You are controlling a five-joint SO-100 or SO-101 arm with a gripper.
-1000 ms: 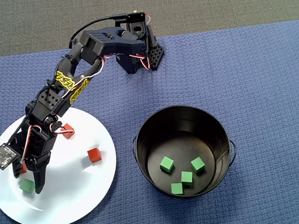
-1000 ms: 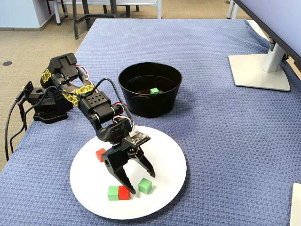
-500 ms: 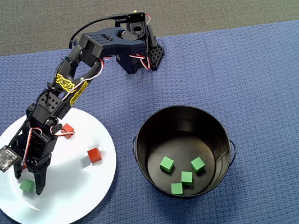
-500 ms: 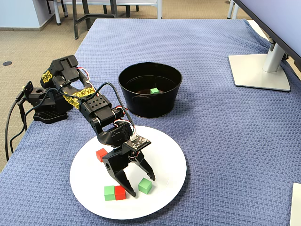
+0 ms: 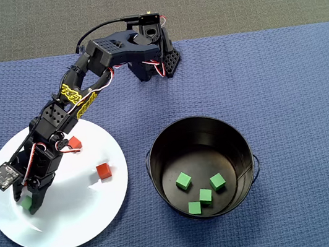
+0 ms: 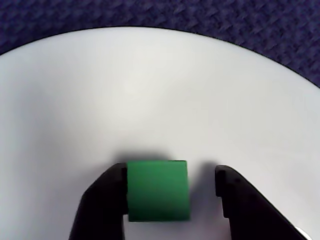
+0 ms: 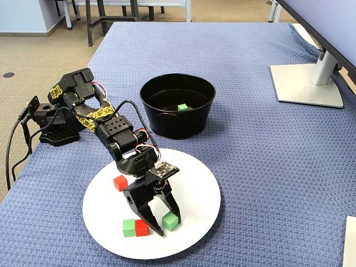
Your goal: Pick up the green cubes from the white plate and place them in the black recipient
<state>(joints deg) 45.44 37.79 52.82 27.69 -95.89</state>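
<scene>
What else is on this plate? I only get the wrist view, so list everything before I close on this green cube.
Observer: In the fixed view, a second green cube lies touching a red cube, just beside the end effector.
Operator: Count the remaining red ones.
Observer: The overhead view shows two more red cubes, one close to the arm and one nearer the black bucket.
Operator: Report what is in that bucket.
Observer: Four green cubes lie on the floor of the black bucket, seen from overhead.
</scene>
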